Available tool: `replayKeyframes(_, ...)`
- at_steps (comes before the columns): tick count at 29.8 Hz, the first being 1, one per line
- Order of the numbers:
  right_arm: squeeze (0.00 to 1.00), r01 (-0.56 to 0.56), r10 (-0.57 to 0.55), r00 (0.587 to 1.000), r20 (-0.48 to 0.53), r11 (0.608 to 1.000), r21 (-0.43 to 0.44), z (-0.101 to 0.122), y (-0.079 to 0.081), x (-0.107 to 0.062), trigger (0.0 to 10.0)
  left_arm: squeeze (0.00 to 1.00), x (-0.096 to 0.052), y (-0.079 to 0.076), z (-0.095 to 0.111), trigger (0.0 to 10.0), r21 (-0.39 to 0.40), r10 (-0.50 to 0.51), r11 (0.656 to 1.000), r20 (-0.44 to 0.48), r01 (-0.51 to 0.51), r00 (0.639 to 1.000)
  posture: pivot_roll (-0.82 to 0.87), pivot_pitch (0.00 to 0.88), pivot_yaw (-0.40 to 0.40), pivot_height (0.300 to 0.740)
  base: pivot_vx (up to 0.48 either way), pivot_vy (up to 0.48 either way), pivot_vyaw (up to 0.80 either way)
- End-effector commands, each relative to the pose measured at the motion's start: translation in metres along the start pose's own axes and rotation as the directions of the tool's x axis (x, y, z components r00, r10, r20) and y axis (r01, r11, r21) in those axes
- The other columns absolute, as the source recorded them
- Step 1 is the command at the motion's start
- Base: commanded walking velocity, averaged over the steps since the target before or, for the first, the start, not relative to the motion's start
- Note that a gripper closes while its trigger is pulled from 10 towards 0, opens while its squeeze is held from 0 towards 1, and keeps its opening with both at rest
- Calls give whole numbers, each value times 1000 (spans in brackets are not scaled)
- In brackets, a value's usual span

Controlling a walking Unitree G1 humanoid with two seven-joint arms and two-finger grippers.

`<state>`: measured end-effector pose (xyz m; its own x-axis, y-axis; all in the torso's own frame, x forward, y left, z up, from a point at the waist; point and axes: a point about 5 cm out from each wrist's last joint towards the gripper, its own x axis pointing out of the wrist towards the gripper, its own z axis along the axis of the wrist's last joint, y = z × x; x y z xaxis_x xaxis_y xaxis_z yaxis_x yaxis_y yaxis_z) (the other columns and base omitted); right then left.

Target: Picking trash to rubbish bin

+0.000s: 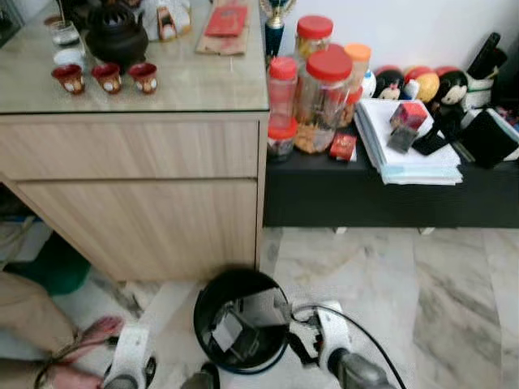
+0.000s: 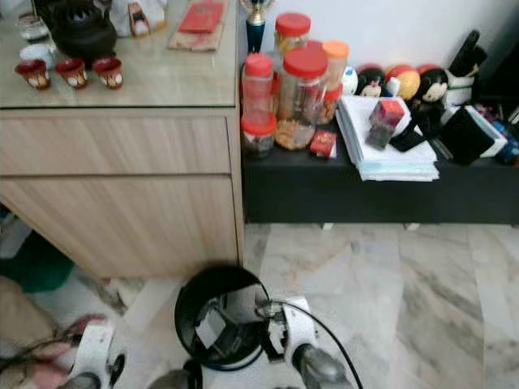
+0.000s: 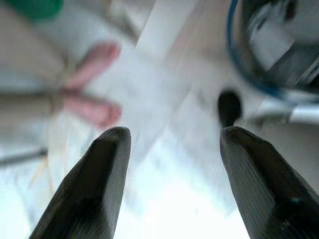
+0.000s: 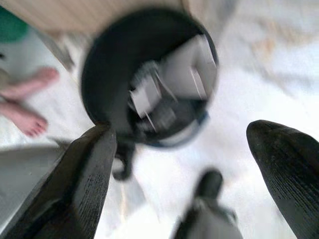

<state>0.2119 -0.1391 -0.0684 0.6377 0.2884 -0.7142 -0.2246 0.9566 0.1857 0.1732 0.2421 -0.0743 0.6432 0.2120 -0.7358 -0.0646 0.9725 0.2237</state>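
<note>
A round black rubbish bin (image 1: 241, 320) stands on the marble floor in front of the wooden cabinet. Inside it lie white and grey pieces of trash (image 1: 231, 331). My right arm (image 1: 339, 348) reaches in from the bottom, just right of the bin's rim. The blurred right wrist view has my right gripper (image 4: 182, 129) open and empty, above and near the bin (image 4: 149, 74). On the bin's left, low over the floor, is my left arm (image 1: 130, 356). My left gripper (image 3: 172, 132) is open with nothing between its fingers, and the bin's rim (image 3: 249, 74) lies off to one side.
A person's bare feet (image 1: 89, 334) rest on the floor at the left, close to my left arm. The cabinet (image 1: 146, 194) carries a teapot and red cups. A low black shelf (image 1: 389, 194) on the right holds red-lidded jars and stacked papers. Open floor lies to the right.
</note>
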Motion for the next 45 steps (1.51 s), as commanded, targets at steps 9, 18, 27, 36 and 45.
replayKeyframes(9, 0, 89, -83, 993, -82, 993, 71, -26, -9, -8, 10000, 0, -12, 6, -37, 10000, -69, 61, 995, -114, -69, 992, 137, 117, -14, 740, 0, 0, 0)
replayKeyframes(18, 0, 96, -89, 991, -95, 993, 73, -29, -8, -8, 10000, 0, -5, 2, -16, 10000, -90, 49, 994, -46, -53, 998, 136, 96, -18, 740, 0, 0, 0)
replayKeyframes(27, 0, 103, -95, 990, -100, 992, 77, -29, -9, -9, 10000, 0, -4, 1, -13, 10000, -101, 45, 994, -33, -48, 998, 129, 86, -19, 740, -110, 0, 0)
replayKeyframes(36, 0, 116, -106, 988, -113, 990, 80, -34, -10, -10, 10000, 0, -7, 2, -23, 10000, -101, 48, 993, -60, -54, 997, 128, 85, -20, 740, -260, 0, 0)
replayKeyframes(45, 0, 121, -112, 987, -114, 990, 77, -35, -11, -11, 10000, 0, -7, 2, -22, 10000, -107, 52, 993, -54, -57, 997, 129, 100, -22, 740, -265, 0, 0)
